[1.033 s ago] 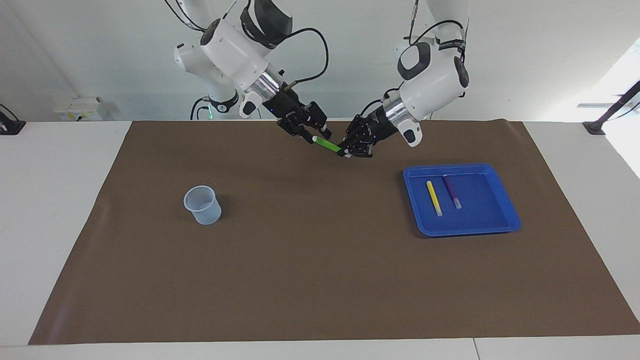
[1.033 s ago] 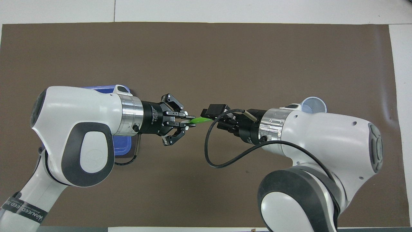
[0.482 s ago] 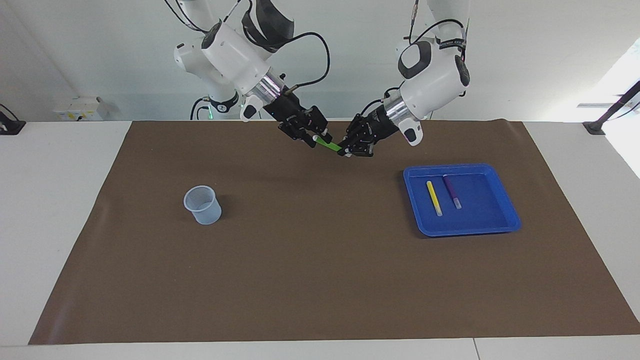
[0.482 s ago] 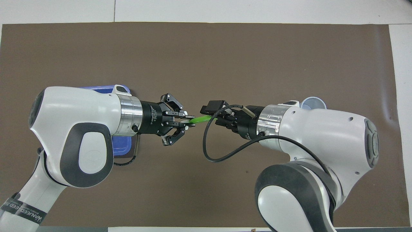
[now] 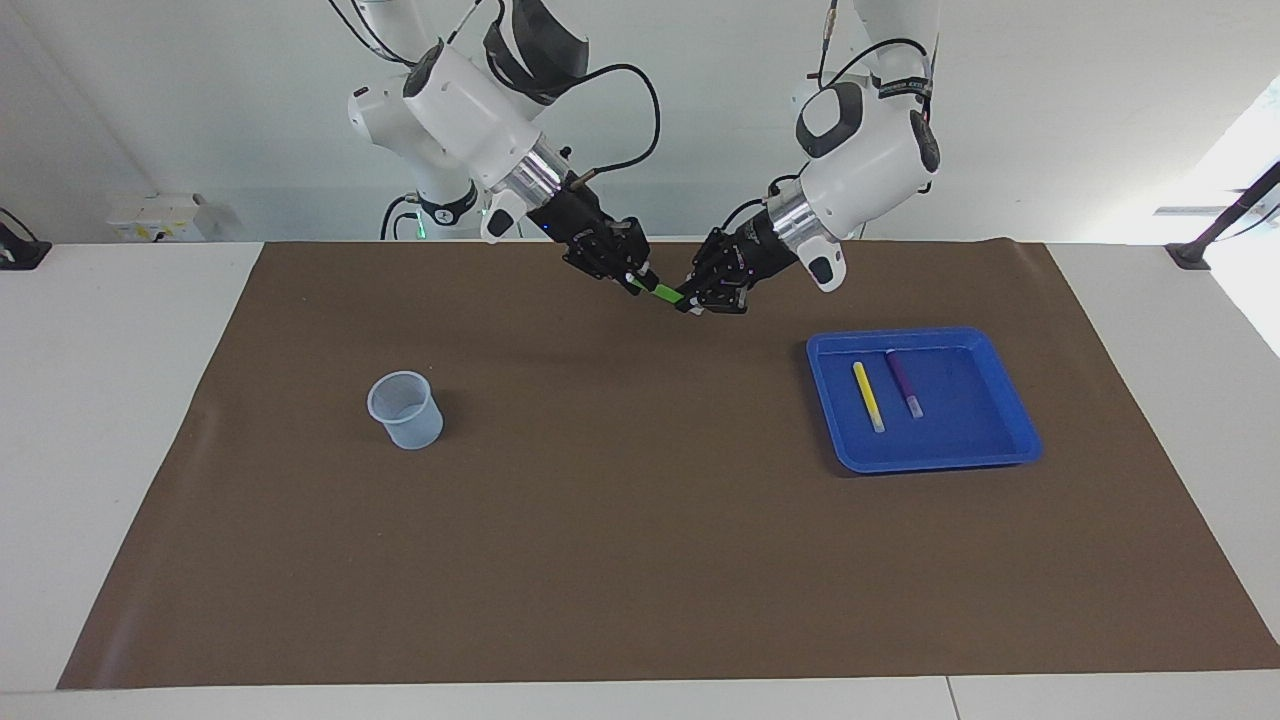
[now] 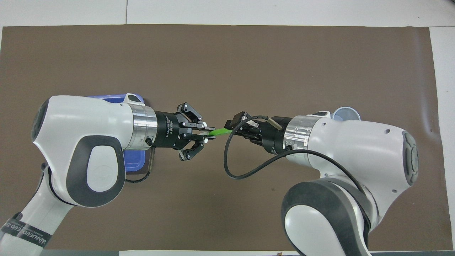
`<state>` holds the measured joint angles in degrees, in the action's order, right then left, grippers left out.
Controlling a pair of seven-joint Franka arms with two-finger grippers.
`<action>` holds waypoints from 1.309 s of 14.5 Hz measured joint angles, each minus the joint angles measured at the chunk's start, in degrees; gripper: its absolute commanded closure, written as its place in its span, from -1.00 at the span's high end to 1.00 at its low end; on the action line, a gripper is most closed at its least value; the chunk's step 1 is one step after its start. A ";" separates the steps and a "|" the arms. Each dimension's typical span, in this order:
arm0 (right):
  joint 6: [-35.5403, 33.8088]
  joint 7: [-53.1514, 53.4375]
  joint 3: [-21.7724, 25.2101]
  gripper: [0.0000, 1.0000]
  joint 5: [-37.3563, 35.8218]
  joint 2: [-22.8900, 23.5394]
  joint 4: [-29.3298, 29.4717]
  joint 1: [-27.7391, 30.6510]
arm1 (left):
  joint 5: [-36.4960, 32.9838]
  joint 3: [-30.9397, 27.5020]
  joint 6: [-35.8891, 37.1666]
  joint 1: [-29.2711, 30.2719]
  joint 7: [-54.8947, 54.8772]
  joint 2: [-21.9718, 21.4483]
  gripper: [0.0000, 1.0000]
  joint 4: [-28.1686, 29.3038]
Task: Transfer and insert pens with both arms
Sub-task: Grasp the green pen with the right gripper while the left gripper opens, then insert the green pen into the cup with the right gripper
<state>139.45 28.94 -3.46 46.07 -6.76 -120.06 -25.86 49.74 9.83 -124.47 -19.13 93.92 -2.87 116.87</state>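
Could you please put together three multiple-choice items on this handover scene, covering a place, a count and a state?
1. Where does the yellow pen lie?
A. in the cup
B. in the blue tray
C. on the bare mat

2. How many pens lie in the blue tray?
A. one
B. two
C. three

3. What holds the green pen?
A. only the left end effector
B. only the right end effector
C. both end effectors, each shut on one end

Answers:
1 B: it lies beside the purple pen inside the tray, while the cup stands toward the right arm's end.
2 B: only yellow and purple are there.
3 A: the left end effector grips it above the mat, and the right end effector is still closing around it.
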 measured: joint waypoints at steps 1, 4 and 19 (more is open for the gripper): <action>0.00 0.00 0.00 -1.00 0.00 0.02 0.02 0.00 | 0.00 -0.01 -0.01 0.00 0.00 -0.01 -1.00 0.01; -0.01 0.00 -0.01 -1.00 0.00 0.02 0.03 0.00 | 0.01 -0.01 -0.01 0.00 0.00 -0.03 -1.00 0.03; -23.15 -21.26 0.69 -1.00 -25.48 0.70 7.62 10.15 | -1.19 -0.76 -0.52 1.68 -5.22 -0.08 1.00 0.14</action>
<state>116.30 7.68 -2.77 20.59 -6.06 -112.44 -15.72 48.55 9.07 -124.98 -17.45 88.70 -2.95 117.01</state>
